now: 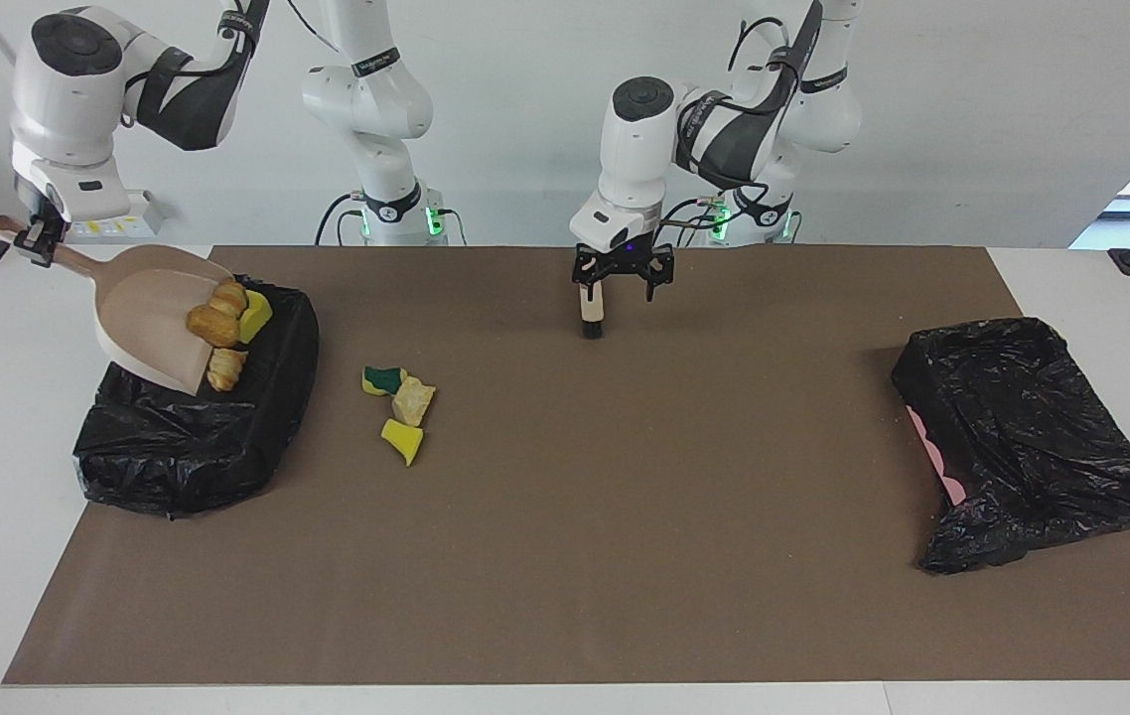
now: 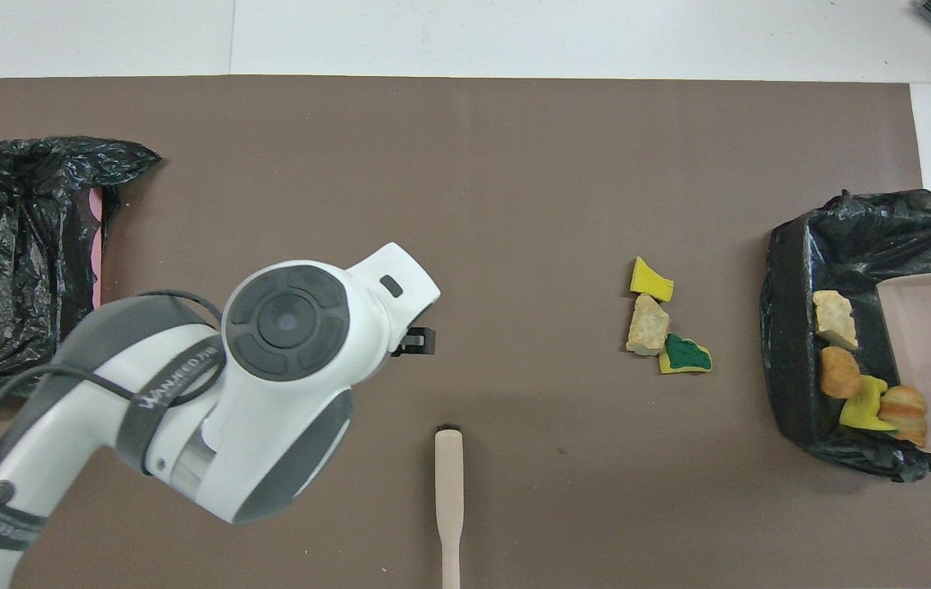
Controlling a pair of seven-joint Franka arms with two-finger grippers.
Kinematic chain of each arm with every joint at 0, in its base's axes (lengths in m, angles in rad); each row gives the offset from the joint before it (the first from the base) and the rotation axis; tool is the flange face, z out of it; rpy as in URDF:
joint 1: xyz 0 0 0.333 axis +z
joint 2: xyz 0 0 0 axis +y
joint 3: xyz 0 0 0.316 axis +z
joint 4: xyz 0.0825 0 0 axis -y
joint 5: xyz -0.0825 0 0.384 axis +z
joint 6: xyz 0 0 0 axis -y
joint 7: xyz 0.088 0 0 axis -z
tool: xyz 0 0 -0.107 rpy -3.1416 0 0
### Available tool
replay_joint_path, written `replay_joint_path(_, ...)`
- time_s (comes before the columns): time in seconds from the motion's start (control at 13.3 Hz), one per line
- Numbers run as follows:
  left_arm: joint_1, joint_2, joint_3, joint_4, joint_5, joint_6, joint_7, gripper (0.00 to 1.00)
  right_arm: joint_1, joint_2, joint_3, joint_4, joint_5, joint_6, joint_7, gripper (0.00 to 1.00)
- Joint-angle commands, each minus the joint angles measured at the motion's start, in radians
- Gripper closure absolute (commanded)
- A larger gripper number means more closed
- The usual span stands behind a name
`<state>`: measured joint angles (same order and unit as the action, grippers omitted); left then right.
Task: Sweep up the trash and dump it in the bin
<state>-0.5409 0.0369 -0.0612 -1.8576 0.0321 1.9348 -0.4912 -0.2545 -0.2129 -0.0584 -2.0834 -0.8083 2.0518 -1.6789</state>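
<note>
Right end effector (image 1: pixel 36 236): clamped on the handle of the beige dustpan (image 1: pixel 150 316), which is tilted mouth-down over the black-lined bin (image 1: pixel 193 417) at the right arm's end of the counter (image 1: pixel 545 556)
Left end effector (image 1: pixel 623 281): fingers apart, up in the air beyond the bristle end of the beige brush (image 2: pixel 448 499); the brush lies flat on the brown mat (image 2: pixel 433 204), not gripped
Trash being dumped: orange-brown bread lumps (image 1: pixel 214 323) and a yellow sponge piece (image 1: pixel 254 316) sit at the pan's lip and slide toward the bin; in the overhead view a pale chunk (image 2: pixel 834 320), another bread lump (image 2: pixel 839 373) and a green-yellow scrap (image 2: pixel 865 404) already lie in the bin
Trash left on the mat: yellow sponge wedge (image 1: pixel 403 440), pale crumbly chunk (image 1: pixel 414 401) and green-topped sponge (image 1: pixel 383 379), clustered just beside the bin, toward the middle of the counter
Risk, spill: the pan's lip hangs near the bin's edge closest to the robots, so a rolling bread lump could drop outside onto the counter
Risk, liner: if the pan dips lower, its lip may snag the loose black plastic and drag the bin
Risk, leftovers: the task probably stays unfinished unless the brush is picked up again for the three scraps
Second black-lined bin (image 1: pixel 1027 442): sits at the left arm's end, well apart from everything
</note>
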Motion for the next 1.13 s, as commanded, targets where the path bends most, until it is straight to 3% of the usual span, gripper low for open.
replay_joint_path(0.0,0.100,-0.017,-0.012,0.096,0.019,-0.111,0.129,0.00,0.021,-0.016,0.003,-0.014,-0.074,-0.002,0.005,1.00)
replay_joint_path(0.38,0.255,-0.115,-0.009,0.146,0.017,-0.236,0.366,0.00,0.110,-0.071,0.014,0.041,-0.109,-0.163,0.088,1.00)
replay_joint_path(0.6,0.337,-0.172,-0.002,0.176,0.015,-0.341,0.471,0.00,0.118,-0.079,0.115,0.097,-0.077,-0.313,0.275,1.00)
replay_joint_path(0.75,0.361,-0.169,0.004,0.257,0.008,-0.422,0.473,0.00,0.118,-0.076,0.172,0.112,0.027,-0.373,0.449,1.00)
replay_joint_path(1.05,0.363,-0.155,0.078,0.349,-0.044,-0.539,0.499,0.00,0.118,-0.071,0.189,0.115,0.343,-0.363,0.797,1.00)
